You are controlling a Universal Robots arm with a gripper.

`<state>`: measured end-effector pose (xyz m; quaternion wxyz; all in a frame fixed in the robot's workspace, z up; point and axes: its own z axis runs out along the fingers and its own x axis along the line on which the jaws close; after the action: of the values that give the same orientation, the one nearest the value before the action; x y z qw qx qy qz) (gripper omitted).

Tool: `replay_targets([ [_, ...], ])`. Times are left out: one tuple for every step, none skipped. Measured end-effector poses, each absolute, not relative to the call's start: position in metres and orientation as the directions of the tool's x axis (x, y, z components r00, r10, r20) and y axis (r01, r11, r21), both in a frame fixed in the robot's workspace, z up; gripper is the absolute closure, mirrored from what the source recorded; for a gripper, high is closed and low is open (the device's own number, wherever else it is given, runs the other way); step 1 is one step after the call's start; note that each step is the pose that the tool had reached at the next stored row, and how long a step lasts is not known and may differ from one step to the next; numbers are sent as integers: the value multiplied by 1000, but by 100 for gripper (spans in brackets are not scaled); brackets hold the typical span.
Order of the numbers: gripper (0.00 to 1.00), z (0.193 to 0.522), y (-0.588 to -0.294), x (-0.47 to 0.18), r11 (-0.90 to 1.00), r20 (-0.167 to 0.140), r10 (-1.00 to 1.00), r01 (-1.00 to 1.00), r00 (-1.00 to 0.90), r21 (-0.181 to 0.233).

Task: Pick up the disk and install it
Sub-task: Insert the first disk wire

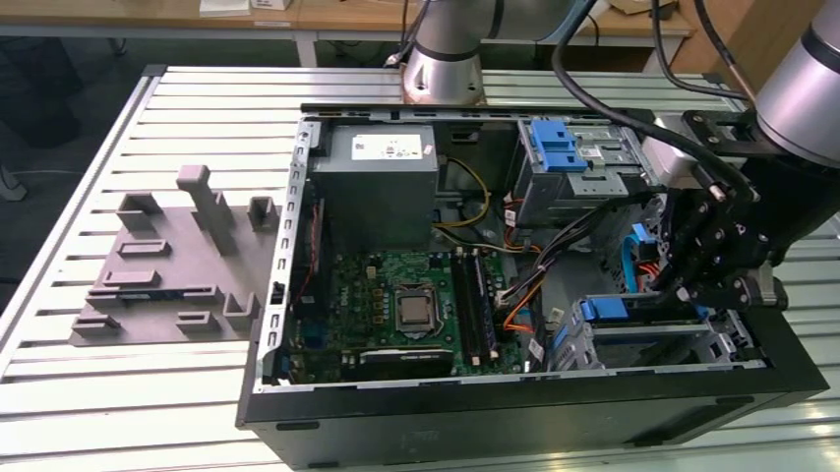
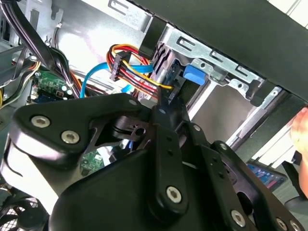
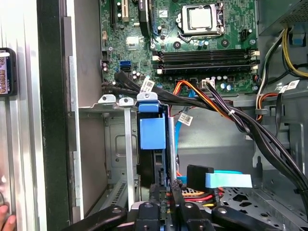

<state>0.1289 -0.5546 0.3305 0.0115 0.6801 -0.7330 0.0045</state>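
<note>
Low on the exterior view's right, the pincer (image 1: 702,285) reaches into the open computer case (image 1: 282,295) on the slatted tabletop (image 1: 132,413). Its fingers are still part open around the disk (image 3: 153,144), which stands on edge in the drive cage (image 3: 122,159), blue frame tab outward. Beside it lies the motherboard (image 1: 393,305), with the grey power supply (image 1: 378,177) toward the frame's top.

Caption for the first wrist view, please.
Gripper poised at the blue-framed disk standing upright in the drive cage, below the motherboard.
</note>
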Motion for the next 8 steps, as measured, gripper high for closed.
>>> replay_targets([
  [76, 332, -555, 129, 75, 22, -997, -997, -75, 9],
  [76, 334, -555, 129, 75, 22, -997, -997, -75, 9],
  [76, 337, -555, 129, 75, 22, -997, -997, -75, 9],
  [76, 339, -555, 129, 75, 21, -997, -997, -75, 9],
  [76, 341, -555, 129, 75, 21, -997, -997, -75, 9],
  [76, 344, -555, 129, 75, 21, -997, -997, -75, 9],
  [76, 346, -555, 129, 75, 21, -997, -997, -75, 10],
  [76, 346, -555, 129, 75, 21, -997, -997, -75, 10],
])
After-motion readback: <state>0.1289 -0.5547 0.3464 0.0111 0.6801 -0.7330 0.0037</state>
